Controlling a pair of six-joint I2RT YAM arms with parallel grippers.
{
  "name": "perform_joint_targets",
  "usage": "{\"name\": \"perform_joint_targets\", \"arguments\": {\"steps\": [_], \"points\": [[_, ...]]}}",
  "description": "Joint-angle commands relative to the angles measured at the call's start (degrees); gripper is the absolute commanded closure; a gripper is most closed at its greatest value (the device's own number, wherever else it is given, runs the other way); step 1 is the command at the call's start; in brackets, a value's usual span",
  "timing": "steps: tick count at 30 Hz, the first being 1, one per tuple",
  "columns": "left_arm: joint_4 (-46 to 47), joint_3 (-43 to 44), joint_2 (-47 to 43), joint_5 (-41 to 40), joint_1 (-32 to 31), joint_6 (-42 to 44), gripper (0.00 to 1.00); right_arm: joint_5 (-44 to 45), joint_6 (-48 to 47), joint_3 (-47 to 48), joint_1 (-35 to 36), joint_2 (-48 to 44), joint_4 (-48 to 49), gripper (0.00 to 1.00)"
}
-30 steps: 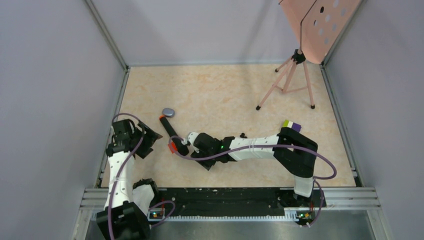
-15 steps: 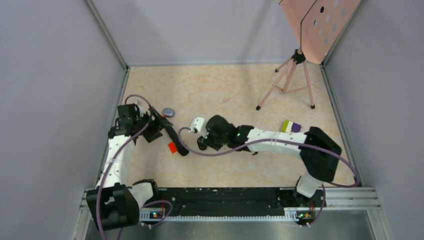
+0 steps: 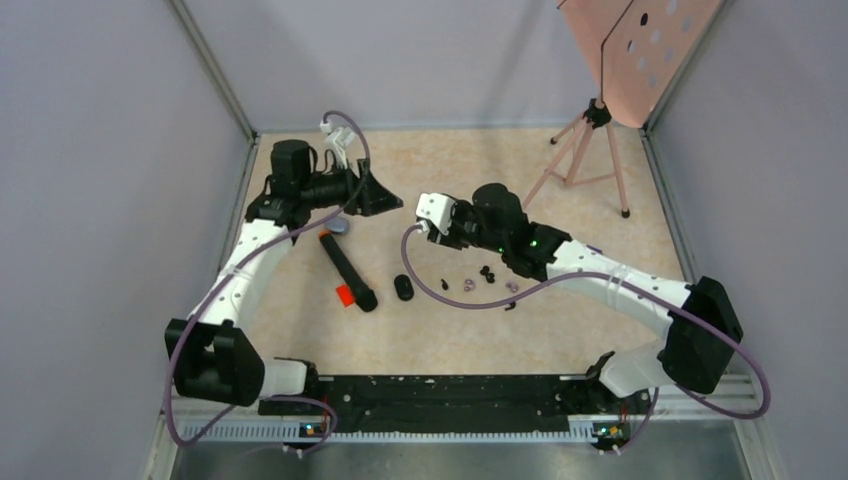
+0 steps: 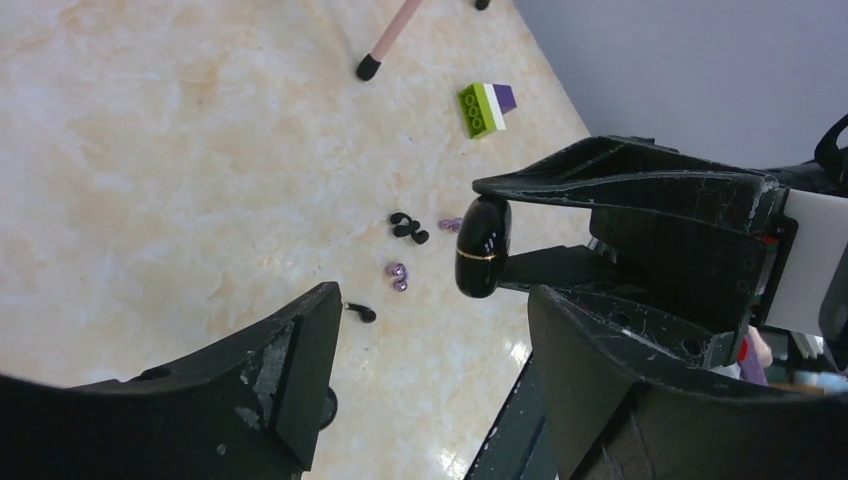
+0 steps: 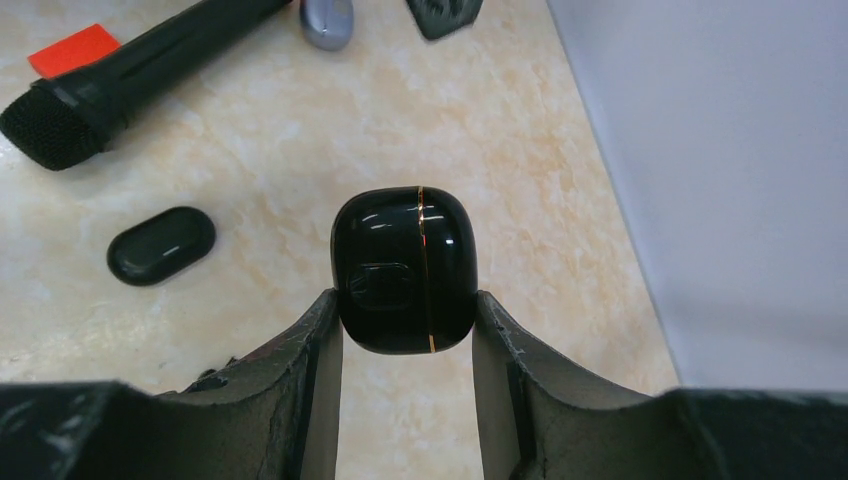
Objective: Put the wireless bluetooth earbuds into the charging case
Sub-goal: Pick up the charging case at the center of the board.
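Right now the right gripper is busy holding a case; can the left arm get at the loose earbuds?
Probably yes. The left gripper is open and empty, and the earbuds lie uncovered on the table. The right arm, holding the case, hangs close by and may crowd the approach.
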Motion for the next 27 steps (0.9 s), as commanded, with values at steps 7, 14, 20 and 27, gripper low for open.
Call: {"name": "perform_joint_targets", "arguments": {"steps": [7,14,20,27], "points": [[-3.8,12.8,10.4,7.7,-7.7,10.9,0.33,0.3,-3.0,4.4,-1.2,3.7,9.3,0.87],[-3.9,15.3,13.9,7.4,-8.0,11.3,0.38,0.8,-1.9,5.1,-1.6,3.8,10.1,0.87],[-3.5,15.1,14.4,5.8,-8.0,11.0,0.31,1.3,-1.7,4.4,-1.6,3.5,10.2,0.87],[-4.2,15.1,15.6,9.4,-8.0,11.0,0.49,2.8,-0.7,3.8,-1.6,3.6,12.3,0.87]]}}
